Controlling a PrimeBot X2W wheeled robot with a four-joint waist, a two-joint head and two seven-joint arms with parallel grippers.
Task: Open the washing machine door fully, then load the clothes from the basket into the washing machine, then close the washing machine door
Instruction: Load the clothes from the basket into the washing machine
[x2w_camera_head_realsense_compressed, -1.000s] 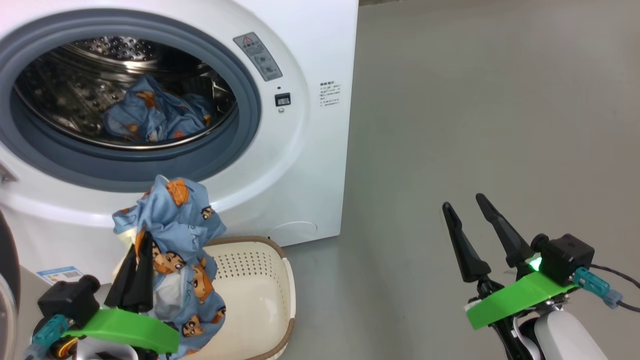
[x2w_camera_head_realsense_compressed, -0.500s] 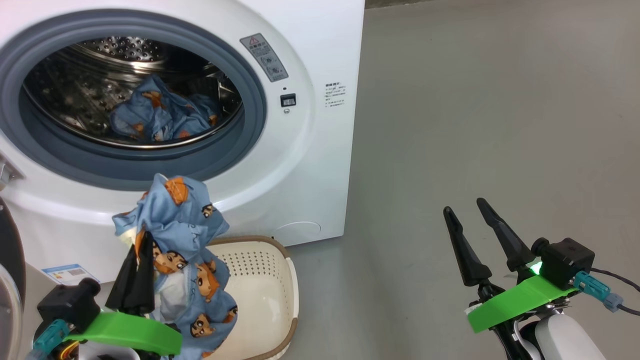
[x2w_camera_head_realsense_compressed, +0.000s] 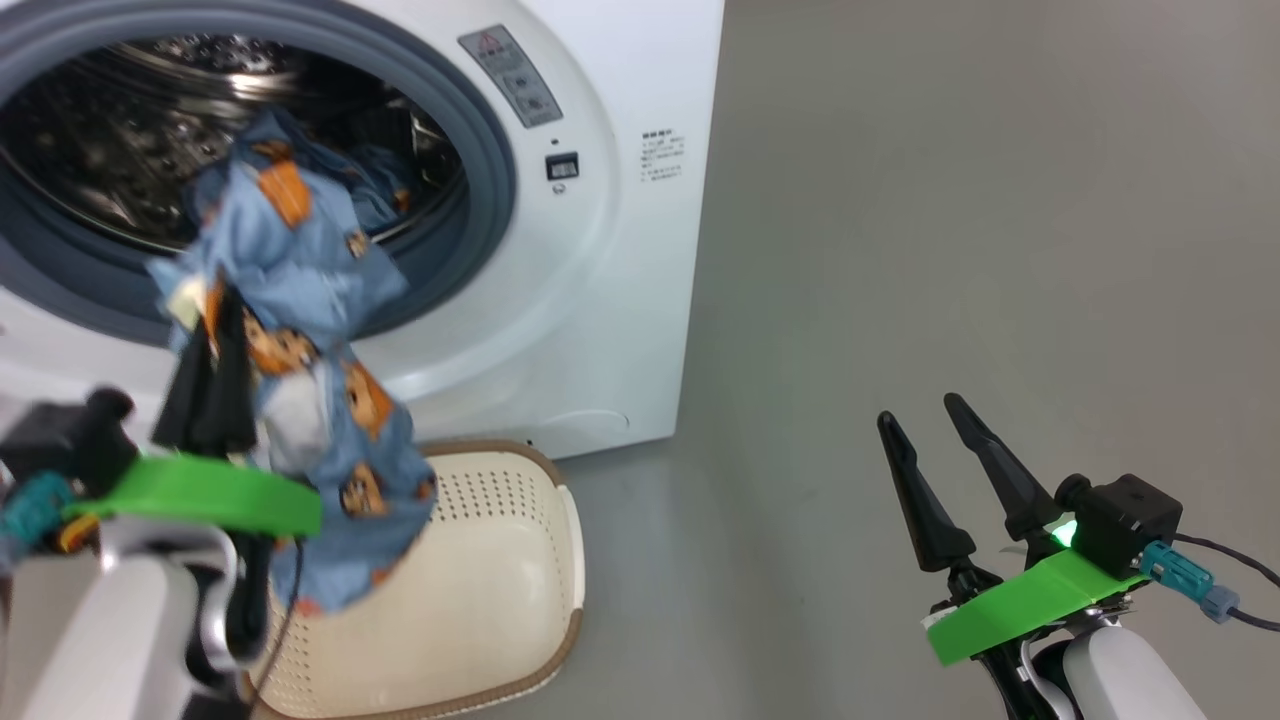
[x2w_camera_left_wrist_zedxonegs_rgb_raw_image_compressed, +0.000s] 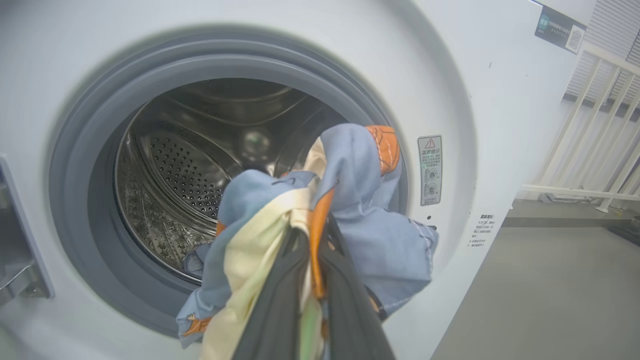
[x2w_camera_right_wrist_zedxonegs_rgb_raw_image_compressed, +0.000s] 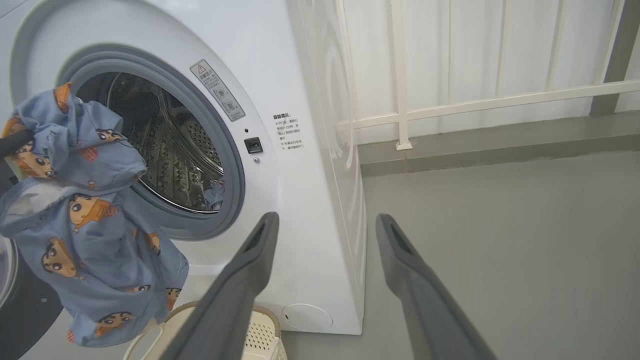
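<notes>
My left gripper (x2w_camera_head_realsense_compressed: 220, 325) is shut on a bunch of light blue cartoon-print clothes (x2w_camera_head_realsense_compressed: 310, 420), held up in front of the washing machine (x2w_camera_head_realsense_compressed: 620, 250) at the lower rim of its open drum. In the left wrist view the clothes (x2w_camera_left_wrist_zedxonegs_rgb_raw_image_compressed: 375, 235) bulge around my left gripper (x2w_camera_left_wrist_zedxonegs_rgb_raw_image_compressed: 315, 240), facing the steel drum. More clothes (x2w_camera_head_realsense_compressed: 380, 195) lie inside the drum. The cream basket (x2w_camera_head_realsense_compressed: 500, 560) stands on the floor below the hanging cloth. A dark edge of the washing machine door (x2w_camera_right_wrist_zedxonegs_rgb_raw_image_compressed: 30, 315) shows swung open. My right gripper (x2w_camera_head_realsense_compressed: 920, 412) stands open and empty over the floor to the right.
Grey floor (x2w_camera_head_realsense_compressed: 950, 200) stretches to the right of the machine. A white railing (x2w_camera_right_wrist_zedxonegs_rgb_raw_image_compressed: 450, 105) and a pale wall stand behind it. A metal hinge bracket (x2w_camera_left_wrist_zedxonegs_rgb_raw_image_compressed: 15, 280) sits at the left of the drum opening.
My left gripper has lifted the clothes from just above the basket up to the drum opening. The head view has shifted a little. The right gripper has stayed put.
</notes>
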